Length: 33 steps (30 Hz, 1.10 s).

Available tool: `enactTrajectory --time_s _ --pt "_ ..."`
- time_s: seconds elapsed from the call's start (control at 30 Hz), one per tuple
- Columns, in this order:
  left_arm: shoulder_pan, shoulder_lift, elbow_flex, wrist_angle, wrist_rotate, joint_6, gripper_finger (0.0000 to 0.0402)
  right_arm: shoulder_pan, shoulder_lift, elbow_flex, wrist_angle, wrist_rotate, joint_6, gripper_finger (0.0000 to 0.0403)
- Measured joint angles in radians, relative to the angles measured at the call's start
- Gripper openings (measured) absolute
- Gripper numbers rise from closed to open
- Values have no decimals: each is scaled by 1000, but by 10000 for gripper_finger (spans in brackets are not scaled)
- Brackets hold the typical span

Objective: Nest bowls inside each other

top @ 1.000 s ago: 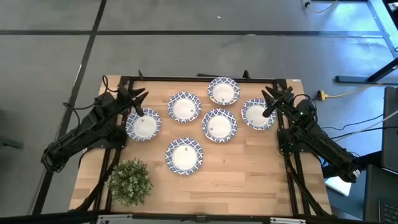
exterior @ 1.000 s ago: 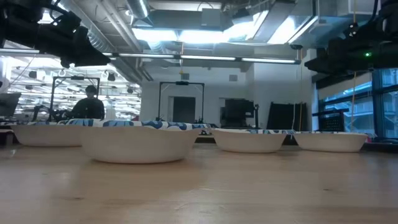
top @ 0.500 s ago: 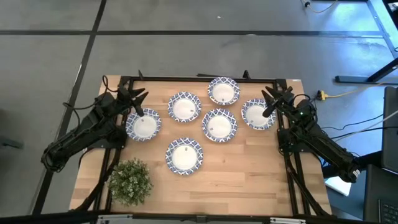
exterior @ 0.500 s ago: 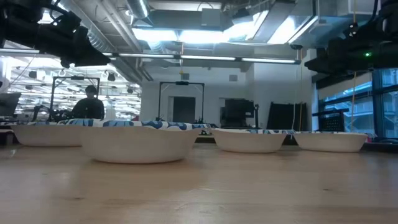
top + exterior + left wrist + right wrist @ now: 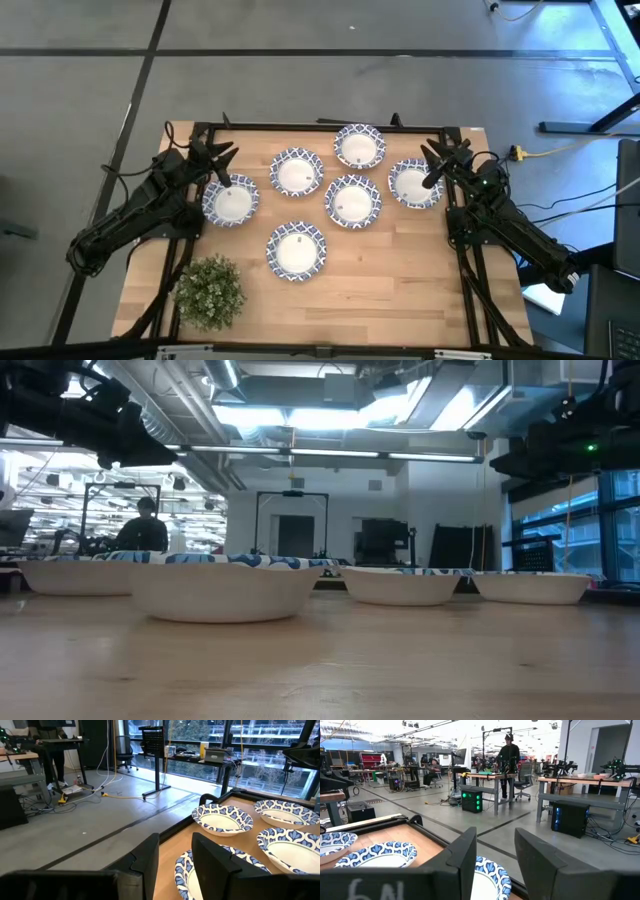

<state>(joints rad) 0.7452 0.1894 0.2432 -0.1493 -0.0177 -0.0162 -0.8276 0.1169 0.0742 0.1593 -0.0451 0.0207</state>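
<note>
Six blue-and-white rimmed bowls lie separately on the wooden table [image 5: 400, 290], none nested. Taking the centre bowl [image 5: 352, 200] as the dial's hub in the high view: one bowl [image 5: 360, 147] lies at 12 o'clock, one bowl [image 5: 296, 172] at 10 o'clock, the left-edge bowl [image 5: 231, 201] at 9 o'clock, the near bowl [image 5: 296, 250] at 7 o'clock, and the right-edge bowl [image 5: 414, 184] at 2 o'clock. A green leafy plant [image 5: 209, 291] stands at 8 o'clock, near the table's corner, well apart from the bowls.

The left gripper [image 5: 222, 166] hangs over the far rim of the left-edge bowl; its fingers [image 5: 150, 857] stand narrowly apart, with nothing between them. The right gripper [image 5: 434, 166] hangs over the far right rim of the right-edge bowl; its fingers [image 5: 465, 855] likewise stand narrowly apart and empty. In the low view both arms sit above bowl height. A person [image 5: 143, 528] shows in the room beyond.
</note>
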Motion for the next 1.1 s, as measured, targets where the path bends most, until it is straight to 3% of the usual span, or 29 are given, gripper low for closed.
enactTrajectory --time_s 0.5,0.67,0.93,1.1 --pt "0 0 0 0 0 0 111 0 0 0 9 18 4 136" --pt "0 0 0 0 0 0 111 0 0 0 10 16 101 136" --pt "0 0 0 0 0 0 111 0 0 0 18 -130 110 136" --pt "0 0 0 0 0 0 111 0 0 0 23 -142 147 136"
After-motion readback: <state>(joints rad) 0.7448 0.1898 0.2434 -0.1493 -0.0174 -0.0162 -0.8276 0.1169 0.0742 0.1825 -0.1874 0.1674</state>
